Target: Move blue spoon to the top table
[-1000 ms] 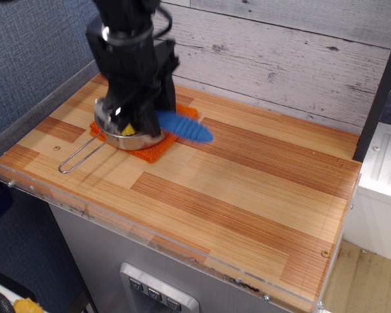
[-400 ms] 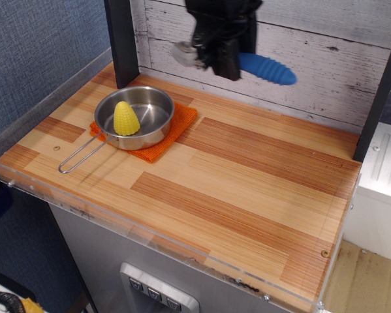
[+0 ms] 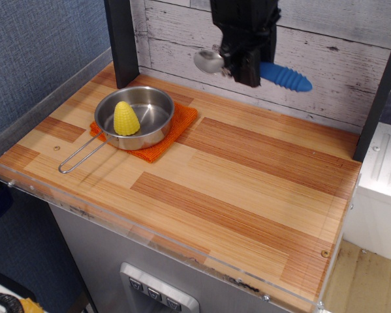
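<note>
Currently tool (image 3: pixel 247 65) clamps spoon (image 3: pixel 283 76) level, aloft at 12 o'clock, clear of pan (image 3: pixel 135 117); set-down on tabletop (image 3: pixel 247 176) pending.

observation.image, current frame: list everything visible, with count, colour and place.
spoon: 1, blue ribbed handle with silver bowl, held in the air near the back wall, roughly level
pan: 1, steel with a thin wire handle, back left of the table, on the cloth
corn: 1, yellow, inside the pan
cloth: 1, orange, under the pan
table: 1, striped light and reddish-brown wood with a clear rim
wall: 1, whitewashed planks, behind the table
post: 2, black, at the back left and back right corners
gripper: 1, black, above the table's back edge, shut on the spoon
</note>
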Motion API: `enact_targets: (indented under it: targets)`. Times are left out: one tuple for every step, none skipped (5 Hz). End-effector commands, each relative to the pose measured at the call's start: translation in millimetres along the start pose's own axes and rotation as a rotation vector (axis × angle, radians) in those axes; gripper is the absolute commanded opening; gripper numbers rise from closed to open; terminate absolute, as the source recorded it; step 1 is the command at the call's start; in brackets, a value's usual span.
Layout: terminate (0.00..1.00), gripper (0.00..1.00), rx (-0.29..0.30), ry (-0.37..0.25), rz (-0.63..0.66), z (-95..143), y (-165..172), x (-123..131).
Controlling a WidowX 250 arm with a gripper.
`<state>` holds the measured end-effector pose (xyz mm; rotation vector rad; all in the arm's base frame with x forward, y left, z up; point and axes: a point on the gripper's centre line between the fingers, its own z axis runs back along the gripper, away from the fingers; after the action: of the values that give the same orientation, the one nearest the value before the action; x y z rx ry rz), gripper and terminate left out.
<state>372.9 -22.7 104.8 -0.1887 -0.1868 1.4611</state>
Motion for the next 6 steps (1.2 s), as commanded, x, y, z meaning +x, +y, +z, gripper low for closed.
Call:
enact_targets:
  targets:
    - [0.0, 0.0, -0.051, -0.002, -0.048, -32.0, -7.0, -13.8]
    - [0.0, 0.0, -0.032, -0.003, -0.075, -51.2, -11.4, -25.4]
    - [0.0, 0.0, -0.028, -0.021, -0.106, -67.4, -12.7, -33.1]
    - [0.0, 0.0, -0.017, -0.023, -0.113, -76.8, -11.3, -35.9]
    - [0.0, 1.0, 0.005, -0.032, -0.106, -81.1, -10.1, -36.5]
    - [0.0, 1.0, 0.005, -0.046, -0.1, -80.2, -8.1, -35.1]
